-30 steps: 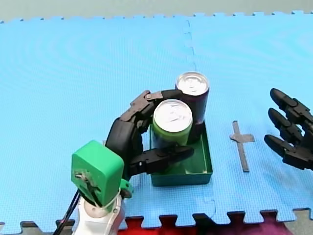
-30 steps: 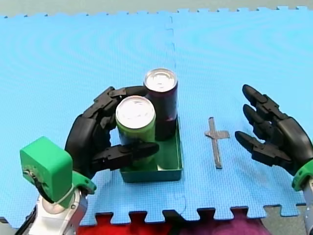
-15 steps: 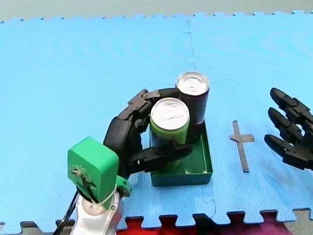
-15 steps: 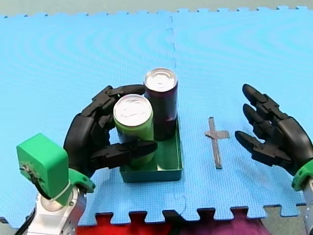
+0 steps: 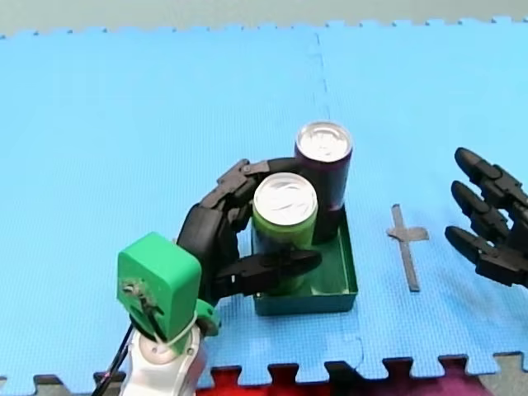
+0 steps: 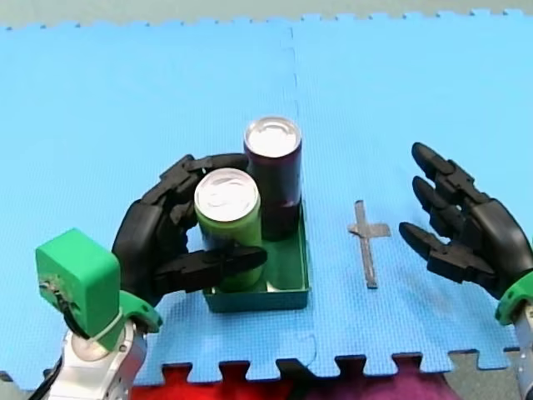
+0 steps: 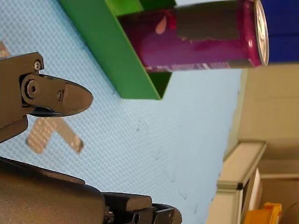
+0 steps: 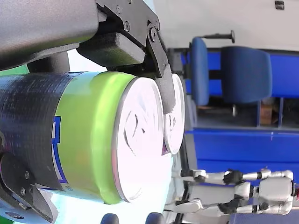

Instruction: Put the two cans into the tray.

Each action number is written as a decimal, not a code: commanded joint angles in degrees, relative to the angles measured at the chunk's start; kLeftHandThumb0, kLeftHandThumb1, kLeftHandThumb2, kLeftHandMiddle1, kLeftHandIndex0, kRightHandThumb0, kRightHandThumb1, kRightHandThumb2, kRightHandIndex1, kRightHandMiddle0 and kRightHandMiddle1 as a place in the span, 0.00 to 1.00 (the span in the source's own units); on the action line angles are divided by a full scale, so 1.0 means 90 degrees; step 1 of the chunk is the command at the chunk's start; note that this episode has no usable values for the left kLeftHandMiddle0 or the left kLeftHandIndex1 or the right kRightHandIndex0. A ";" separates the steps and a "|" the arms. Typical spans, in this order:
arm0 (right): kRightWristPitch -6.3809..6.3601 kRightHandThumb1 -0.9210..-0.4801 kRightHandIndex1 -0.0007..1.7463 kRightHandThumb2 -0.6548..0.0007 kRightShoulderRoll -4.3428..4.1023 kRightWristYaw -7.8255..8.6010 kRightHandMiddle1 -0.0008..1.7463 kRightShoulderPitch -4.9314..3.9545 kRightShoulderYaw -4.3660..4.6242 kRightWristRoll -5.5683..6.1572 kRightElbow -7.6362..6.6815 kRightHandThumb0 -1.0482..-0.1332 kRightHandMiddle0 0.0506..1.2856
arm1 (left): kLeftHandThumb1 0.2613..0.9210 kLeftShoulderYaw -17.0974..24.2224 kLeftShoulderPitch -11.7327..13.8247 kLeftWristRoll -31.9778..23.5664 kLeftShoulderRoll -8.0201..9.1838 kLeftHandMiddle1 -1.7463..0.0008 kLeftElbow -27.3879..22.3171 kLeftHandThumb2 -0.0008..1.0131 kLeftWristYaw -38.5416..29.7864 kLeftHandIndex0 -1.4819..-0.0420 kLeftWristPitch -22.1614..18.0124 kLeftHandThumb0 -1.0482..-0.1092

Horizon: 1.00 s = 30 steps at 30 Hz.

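A green can point(image 5: 285, 227) stands in the near part of the green tray point(image 5: 351, 276), and my left hand point(image 5: 235, 239) is wrapped around it from the left, thumb across its front. In the second wrist view the green can point(image 8: 88, 144) sits between the fingers point(image 8: 135, 35). A purple can point(image 5: 323, 177) stands upright in the tray's far part, right behind the green one; it also appears in the first wrist view as the purple can point(image 7: 201, 39) inside the tray point(image 7: 112, 51). My right hand point(image 6: 458, 229) hovers over the mat to the right of the tray, holding nothing.
The blue foam mat point(image 5: 124, 124) covers the whole surface. A grey tape cross point(image 5: 406, 243) lies between the tray and my right hand. The mat's toothed front edge point(image 5: 330, 371) runs close to the tray.
The green can has sunk a little lower into the tray with my left hand still around it. The purple can and my right hand have stayed put.
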 commanded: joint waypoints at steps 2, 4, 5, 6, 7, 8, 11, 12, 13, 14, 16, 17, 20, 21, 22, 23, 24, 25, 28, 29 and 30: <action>-0.0020 0.00 0.00 0.30 -0.0016 -0.0022 0.00 0.0019 0.0000 0.0017 -0.0040 0.00 0.03 | 0.92 0.0023 -0.0064 0.0001 0.0033 0.00 0.0031 0.00 -0.0008 0.63 -0.0085 0.70; -0.0021 0.00 0.00 0.30 -0.0012 -0.0045 0.00 0.0020 0.0008 0.0009 -0.0050 0.00 0.03 | 0.92 0.0024 -0.0063 -0.0001 0.0034 0.00 0.0044 0.00 -0.0021 0.63 -0.0087 0.70; -0.0022 0.00 0.00 0.30 -0.0011 -0.0059 0.00 0.0019 0.0012 0.0005 -0.0054 0.00 0.03 | 0.92 0.0023 -0.0062 0.0003 0.0033 0.00 0.0057 0.00 -0.0024 0.63 -0.0095 0.70; -0.0025 0.00 0.00 0.29 -0.0011 -0.0070 0.00 0.0019 0.0016 0.0002 -0.0057 0.00 0.03 | 0.92 0.0021 -0.0060 0.0008 0.0032 0.00 0.0070 0.00 -0.0026 0.63 -0.0104 0.70; -0.0027 0.00 0.00 0.29 -0.0013 -0.0078 0.00 0.0018 0.0020 -0.0001 -0.0059 0.00 0.03 | 0.92 0.0018 -0.0057 0.0015 0.0031 0.00 0.0081 0.00 -0.0027 0.63 -0.0112 0.70; -0.0030 0.00 0.00 0.29 -0.0014 -0.0083 0.00 0.0018 0.0023 -0.0004 -0.0060 0.00 0.03 | 0.92 0.0015 -0.0051 0.0021 0.0030 0.00 0.0087 0.00 -0.0028 0.63 -0.0117 0.70; -0.0033 0.00 0.00 0.29 -0.0018 -0.0092 0.00 0.0008 0.0033 -0.0011 -0.0054 0.00 0.03 | 0.92 0.0004 -0.0027 0.0037 0.0037 0.00 0.0079 0.00 -0.0031 0.63 -0.0097 0.70; -0.0031 0.00 0.00 0.29 -0.0019 -0.0093 0.00 0.0005 0.0036 -0.0011 -0.0056 0.00 0.03 | 0.92 0.0001 -0.0021 0.0045 0.0043 0.00 0.0071 0.00 -0.0028 0.63 -0.0077 0.70; -0.0030 0.00 0.00 0.28 -0.0019 -0.0093 0.00 0.0002 0.0038 -0.0011 -0.0059 0.00 0.02 | 0.92 -0.0002 -0.0017 0.0053 0.0048 0.00 0.0065 0.00 -0.0025 0.64 -0.0062 0.70; -0.0029 0.00 0.00 0.28 -0.0018 -0.0093 0.00 0.0001 0.0040 -0.0011 -0.0060 0.00 0.02 | 0.92 -0.0004 -0.0016 0.0062 0.0053 0.00 0.0068 0.00 -0.0020 0.64 -0.0053 0.70; -0.0019 0.00 0.00 0.28 -0.0011 -0.0096 0.00 -0.0004 0.0048 -0.0011 -0.0070 0.00 0.02 | 0.92 -0.0003 -0.0022 0.0082 0.0068 0.00 0.0087 0.00 -0.0011 0.64 -0.0049 0.70; -0.0011 0.00 0.00 0.28 -0.0006 -0.0102 0.00 -0.0008 0.0054 -0.0013 -0.0077 0.00 0.02 | 0.92 0.0000 -0.0029 0.0092 0.0077 0.00 0.0103 0.00 -0.0010 0.64 -0.0055 0.70; 0.0013 0.00 0.00 0.27 0.0008 -0.0132 0.00 -0.0013 0.0075 -0.0020 -0.0109 0.00 0.02 | 0.92 0.0002 -0.0042 0.0108 0.0099 0.00 0.0118 0.00 -0.0015 0.64 -0.0081 0.69; 0.0018 0.00 0.00 0.27 0.0011 -0.0142 0.00 -0.0013 0.0081 -0.0022 -0.0118 0.00 0.02 | 0.91 0.0000 -0.0042 0.0108 0.0103 0.00 0.0112 0.00 -0.0018 0.64 -0.0084 0.69; 0.0023 0.00 0.00 0.27 0.0011 -0.0153 0.00 -0.0013 0.0088 -0.0025 -0.0125 0.00 0.02 | 0.91 -0.0003 -0.0039 0.0106 0.0107 0.00 0.0098 0.00 -0.0023 0.64 -0.0083 0.69; 0.0028 0.00 0.00 0.27 0.0009 -0.0162 0.00 -0.0014 0.0095 -0.0030 -0.0130 0.00 0.02 | 0.91 -0.0006 -0.0034 0.0105 0.0109 0.00 0.0080 0.00 -0.0026 0.64 -0.0077 0.69; 0.0033 0.00 0.00 0.27 0.0006 -0.0170 0.00 -0.0014 0.0101 -0.0035 -0.0135 0.00 0.02 | 0.91 -0.0010 -0.0029 0.0105 0.0111 0.00 0.0061 0.00 -0.0028 0.64 -0.0072 0.69; 0.0039 0.00 0.00 0.27 0.0004 -0.0177 0.00 -0.0014 0.0106 -0.0039 -0.0141 0.00 0.02 | 0.91 -0.0014 -0.0026 0.0106 0.0112 0.00 0.0046 0.00 -0.0029 0.64 -0.0066 0.69; 0.0058 0.00 0.00 0.27 0.0001 -0.0211 0.00 -0.0017 0.0125 -0.0061 -0.0158 0.00 0.02 | 0.91 -0.0033 -0.0017 0.0119 0.0124 0.00 0.0015 0.00 -0.0033 0.64 -0.0048 0.70; 0.0065 0.00 0.00 0.26 0.0002 -0.0237 0.00 -0.0019 0.0135 -0.0075 -0.0163 0.00 0.02 | 0.90 -0.0041 -0.0012 0.0120 0.0134 0.00 -0.0002 0.00 -0.0041 0.64 -0.0033 0.70; 0.0070 0.00 0.00 0.26 0.0002 -0.0259 0.00 -0.0020 0.0143 -0.0086 -0.0167 0.00 0.02 | 0.90 -0.0047 -0.0007 0.0119 0.0141 0.00 -0.0017 0.00 -0.0049 0.64 -0.0020 0.70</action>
